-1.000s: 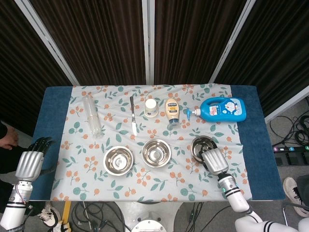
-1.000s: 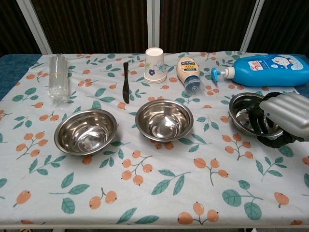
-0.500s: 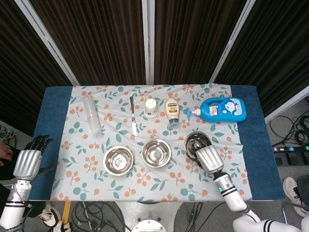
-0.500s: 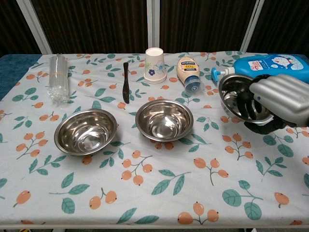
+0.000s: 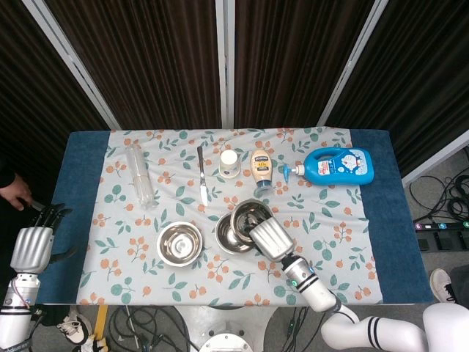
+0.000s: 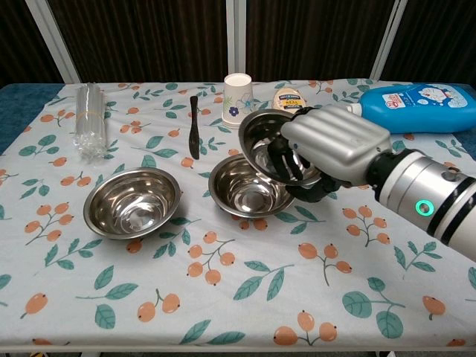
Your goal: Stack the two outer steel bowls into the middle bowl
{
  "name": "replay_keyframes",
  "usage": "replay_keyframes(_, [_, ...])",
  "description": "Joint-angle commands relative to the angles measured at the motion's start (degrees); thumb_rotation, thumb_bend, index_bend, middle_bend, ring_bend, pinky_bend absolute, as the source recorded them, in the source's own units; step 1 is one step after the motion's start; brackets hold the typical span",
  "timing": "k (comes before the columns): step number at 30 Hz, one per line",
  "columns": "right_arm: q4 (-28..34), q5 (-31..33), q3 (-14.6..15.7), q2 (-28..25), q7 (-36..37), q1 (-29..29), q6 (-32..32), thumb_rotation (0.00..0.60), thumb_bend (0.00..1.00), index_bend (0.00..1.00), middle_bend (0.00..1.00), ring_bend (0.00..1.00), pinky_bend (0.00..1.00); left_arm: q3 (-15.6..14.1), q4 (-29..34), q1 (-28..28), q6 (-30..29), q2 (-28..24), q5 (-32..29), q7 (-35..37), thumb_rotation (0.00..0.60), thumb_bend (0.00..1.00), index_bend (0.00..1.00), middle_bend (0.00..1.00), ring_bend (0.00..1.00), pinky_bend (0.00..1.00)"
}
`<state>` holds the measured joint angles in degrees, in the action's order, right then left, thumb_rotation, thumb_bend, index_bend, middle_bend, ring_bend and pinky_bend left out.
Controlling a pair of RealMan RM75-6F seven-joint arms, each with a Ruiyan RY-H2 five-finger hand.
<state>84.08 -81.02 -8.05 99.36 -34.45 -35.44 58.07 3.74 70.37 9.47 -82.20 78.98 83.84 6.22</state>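
My right hand (image 6: 327, 152) (image 5: 271, 238) grips a steel bowl (image 6: 264, 137) (image 5: 248, 215) by its rim and holds it tilted in the air, just above the right side of the middle steel bowl (image 6: 245, 190) (image 5: 229, 233). The left steel bowl (image 6: 132, 202) (image 5: 179, 243) sits upright on the floral cloth (image 6: 223, 282), untouched. My left hand (image 5: 31, 246) hangs off the table's left edge with its fingers spread and nothing in it; the chest view does not show it.
Along the back stand a bundle of clear plastic straws (image 6: 89, 121), a black knife (image 6: 193, 134), a paper cup (image 6: 238, 91), a squeeze bottle (image 6: 290, 111) and a blue detergent bottle (image 6: 416, 108). A person's hand (image 5: 16, 192) shows at the far left.
My right hand has carried the right bowl up and leftward, from its place on the cloth to above the middle bowl. My left hand drifted slightly left.
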Motion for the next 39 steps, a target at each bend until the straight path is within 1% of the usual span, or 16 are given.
replay_keyframes(1, [-0.7, 0.5, -0.3, 1.1, -0.7, -0.9, -0.7, 0.6, 0.4, 0.69, 0.6, 0.52, 0.17, 0.1, -0.2, 0.0, 0.1, 0.0, -0.2, 0.3, 0.6, 0.1, 0.27, 0.26, 0.17, 0.29])
replay_keyframes(3, [-1.0, 1.2, -0.4, 1.6, -1.0, -1.6, -1.4, 0.6, 0.37, 0.68, 0.59, 0.51, 0.16, 0.1, -0.5, 0.0, 0.1, 0.1, -0.2, 0.6, 0.6, 0.1, 0.27, 0.26, 0.17, 0.29])
replay_keyframes(4, [-1.0, 1.8, -0.4, 1.6, -1.1, -2.0, -2.2, 0.6, 0.33, 0.67, 0.58, 0.51, 0.14, 0.1, -0.6, -0.1, 0.2, 0.1, -0.2, 0.7, 0.6, 0.1, 0.27, 0.26, 0.17, 0.29])
replay_keyframes(5, [-0.9, 2.2, -0.3, 1.4, -1.1, -2.3, -2.9, 0.6, 0.26, 0.64, 0.56, 0.49, 0.11, 0.1, -0.7, -0.1, 0.2, 0.1, -0.3, 0.8, 0.6, 0.1, 0.27, 0.26, 0.17, 0.29])
replay_keyframes(6, [-0.9, 2.5, -0.3, 1.3, -1.1, -2.6, -3.4, 0.6, 0.19, 0.6, 0.54, 0.46, 0.09, 0.1, -0.8, -0.1, 0.1, 0.1, -0.3, 0.9, 0.6, 0.1, 0.27, 0.26, 0.17, 0.29])
replay_keyframes(7, [-0.8, 2.9, -0.2, 1.1, -1.0, -3.0, -4.1, 0.6, 0.15, 0.58, 0.52, 0.44, 0.06, 0.1, -1.0, -0.2, 0.0, 0.2, -0.3, 1.0, 0.6, 0.1, 0.27, 0.26, 0.17, 0.29])
replay_keyframes(9, [-0.8, 3.4, -0.2, 1.0, -1.1, -3.4, -4.7, 0.6, 0.1, 0.54, 0.49, 0.39, 0.02, 0.2, -1.1, -0.2, 0.1, 0.3, -0.4, 1.2, 0.6, 0.1, 0.27, 0.26, 0.17, 0.29])
replay_keyframes(12, [-0.7, 3.5, 0.0, 0.8, -1.0, -3.8, -4.6, 0.6, 0.08, 0.5, 0.45, 0.31, 0.0, 0.3, -1.3, -0.2, 0.0, 0.3, -0.4, 1.4, 0.6, 0.1, 0.27, 0.26, 0.17, 0.29])
replay_keyframes(14, [-0.3, 3.2, 0.1, 0.5, -0.8, -3.9, -4.1, 0.6, 0.07, 0.47, 0.43, 0.28, 0.0, 0.3, -1.4, -0.2, -0.1, 0.3, -0.3, 1.5, 0.6, 0.1, 0.27, 0.26, 0.17, 0.29])
replay_keyframes(18, [1.0, 3.0, 0.3, -0.9, -0.8, -4.0, -3.4, 0.6, 0.06, 0.43, 0.4, 0.23, 0.0, 0.3, -1.2, -0.1, 0.0, 0.3, -0.2, 1.4, 0.6, 0.1, 0.27, 0.26, 0.17, 0.29])
replay_keyframes(21, [3.2, 3.3, 0.5, -3.2, -2.0, -3.9, -3.1, 0.6, 0.04, 0.39, 0.37, 0.2, 0.0, 0.3, -0.9, -0.1, -0.2, 0.2, 0.0, 1.1, 0.6, 0.1, 0.27, 0.26, 0.17, 0.29])
replay_keyframes(25, [9.1, 4.6, 1.2, -8.2, -4.1, -3.2, -2.7, 0.6, 0.02, 0.33, 0.32, 0.16, 0.0, 0.1, -0.2, -0.1, -0.4, -0.1, 0.4, 0.4, 0.6, 0.1, 0.27, 0.26, 0.17, 0.29])
replay_keyframes(26, [11.4, 5.1, 1.5, -10.1, -4.5, -2.8, -2.4, 0.6, 0.01, 0.32, 0.31, 0.15, 0.0, 0.0, 0.0, -0.1, -0.4, -0.2, 0.5, 0.0, 0.6, 0.1, 0.27, 0.26, 0.17, 0.29])
replay_keyframes(31, [21.4, 5.6, 2.2, -18.4, -4.6, -0.3, 0.8, 0.6, 0.01, 0.3, 0.3, 0.15, 0.0, -1.0, 1.2, 0.4, -0.3, -0.3, 2.3, -1.8, 0.6, 0.11, 0.27, 0.26, 0.17, 0.29])
replay_keyframes(35, [27.4, 2.4, 1.6, -24.7, -0.7, 2.7, 6.7, 0.6, 0.01, 0.3, 0.31, 0.15, 0.0, -3.0, 3.3, 2.0, 1.3, -0.5, 5.9, -5.1, 0.6, 0.11, 0.28, 0.26, 0.17, 0.31])
replay_keyframes(39, [29.1, -1.1, -0.2, -28.7, 7.0, 5.3, 12.5, 0.6, 0.01, 0.29, 0.31, 0.16, 0.0, -5.4, 6.5, 4.8, 5.0, -0.3, 9.9, -10.4, 0.6, 0.11, 0.29, 0.26, 0.17, 0.32])
